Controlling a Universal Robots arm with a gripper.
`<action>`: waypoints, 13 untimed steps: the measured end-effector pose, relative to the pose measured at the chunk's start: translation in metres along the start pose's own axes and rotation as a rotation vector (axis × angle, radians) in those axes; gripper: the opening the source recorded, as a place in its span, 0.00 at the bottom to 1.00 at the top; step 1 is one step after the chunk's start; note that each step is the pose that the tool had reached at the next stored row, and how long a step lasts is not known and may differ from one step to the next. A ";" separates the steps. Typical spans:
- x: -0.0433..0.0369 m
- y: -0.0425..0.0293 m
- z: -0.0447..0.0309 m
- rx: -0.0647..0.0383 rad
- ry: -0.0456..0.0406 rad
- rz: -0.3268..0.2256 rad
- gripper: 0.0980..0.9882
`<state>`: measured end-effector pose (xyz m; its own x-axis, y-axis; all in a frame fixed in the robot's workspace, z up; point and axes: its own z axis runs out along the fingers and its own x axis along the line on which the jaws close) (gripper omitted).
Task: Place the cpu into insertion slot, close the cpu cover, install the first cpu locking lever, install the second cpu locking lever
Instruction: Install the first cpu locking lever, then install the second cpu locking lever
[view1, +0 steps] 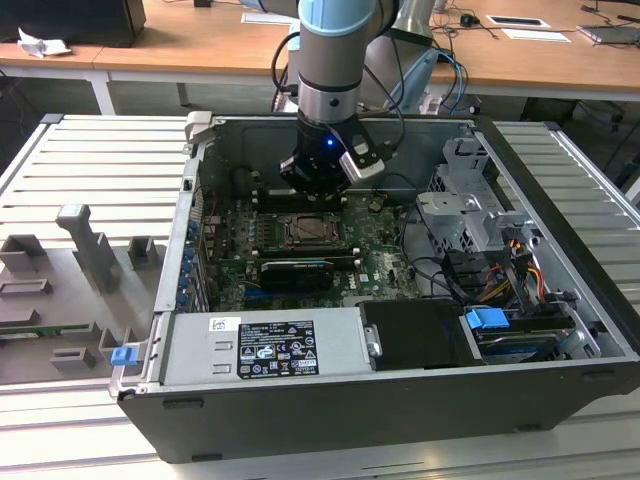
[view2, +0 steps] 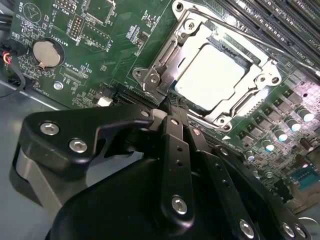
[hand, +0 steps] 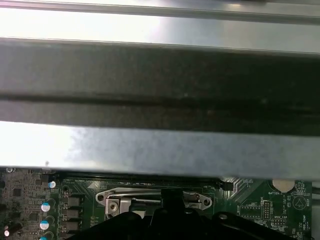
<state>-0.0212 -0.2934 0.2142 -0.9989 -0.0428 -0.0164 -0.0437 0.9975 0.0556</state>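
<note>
The cpu (view2: 212, 75) lies flat in the insertion slot (view1: 314, 232), its pale silver top showing through the window of the cpu cover (view2: 192, 27). The cover lies down over the chip. My gripper (view2: 172, 102) is shut, its black fingers (view2: 175, 145) pressed together. The tips sit at the socket's edge, right by a metal locking lever (view2: 164, 60) that runs along that side. In the exterior view my gripper (view1: 318, 185) hangs inside the open computer case just behind the socket. The first wrist view shows the cover (hand: 155, 196) edge-on, above the gripper body (hand: 170, 220).
Long black memory slots (view2: 270, 25) run beside the socket, with a coin battery (view2: 46, 52) and capacitors (view2: 280, 135) around it. The case wall (hand: 160, 85) rises close behind. A power supply (view1: 265, 345) and a drive cage (view1: 465, 210) crowd the case.
</note>
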 end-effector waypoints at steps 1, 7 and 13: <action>0.0000 -0.0001 0.0000 0.000 0.0001 0.000 0.01; 0.0001 -0.0009 -0.0001 0.000 0.0001 0.000 0.01; 0.0003 -0.0062 -0.0004 0.000 0.0001 0.000 0.01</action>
<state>-0.0212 -0.2997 0.2142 -0.9989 -0.0428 -0.0164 -0.0437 0.9975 0.0555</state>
